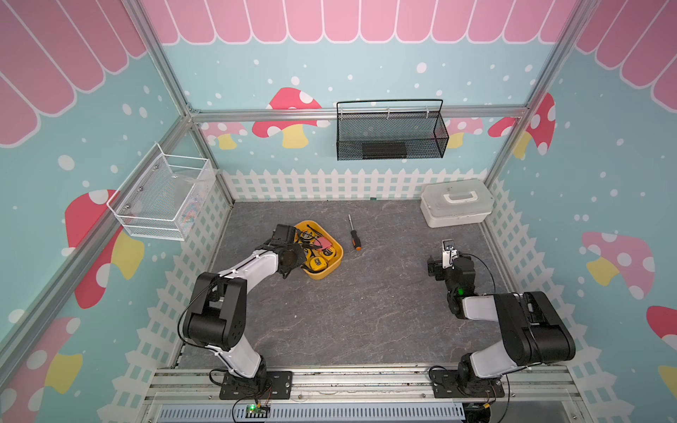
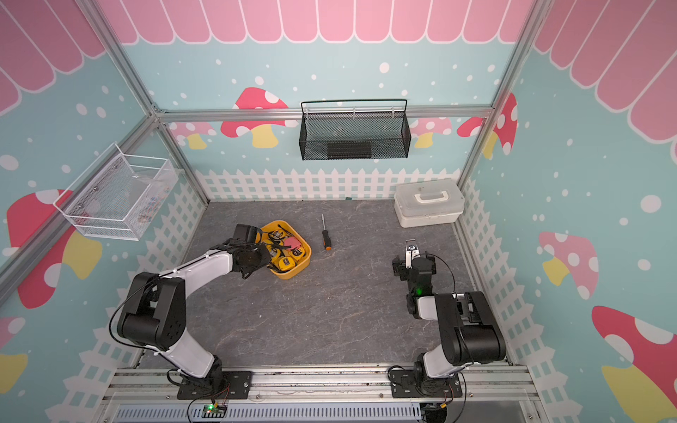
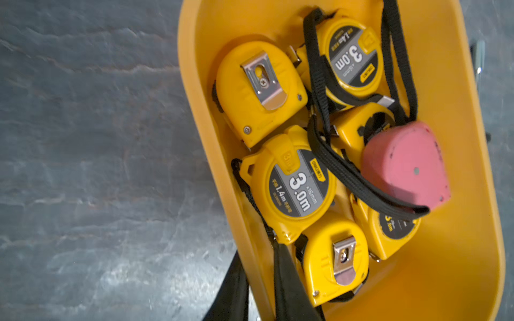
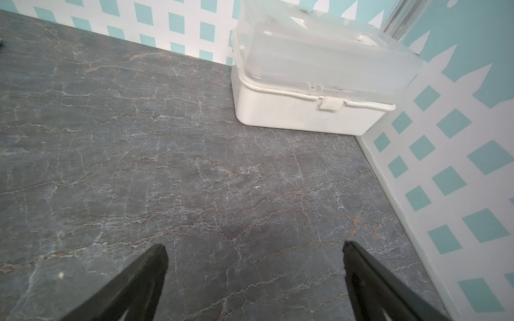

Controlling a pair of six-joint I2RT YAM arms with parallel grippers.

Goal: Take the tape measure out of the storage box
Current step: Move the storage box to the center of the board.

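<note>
a: left gripper?
b: clenched, one finger inside the storage box and one outside, its wall between them (whether a strap is caught too, i cannot tell).
a: the tape measures?
b: all in the box, yellow ones around a pink tape measure.
a: right gripper?
b: spread wide, holding nothing, above the tabletop.

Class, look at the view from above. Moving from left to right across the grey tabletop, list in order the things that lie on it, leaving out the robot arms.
storage box → screwdriver → white lidded case
</note>
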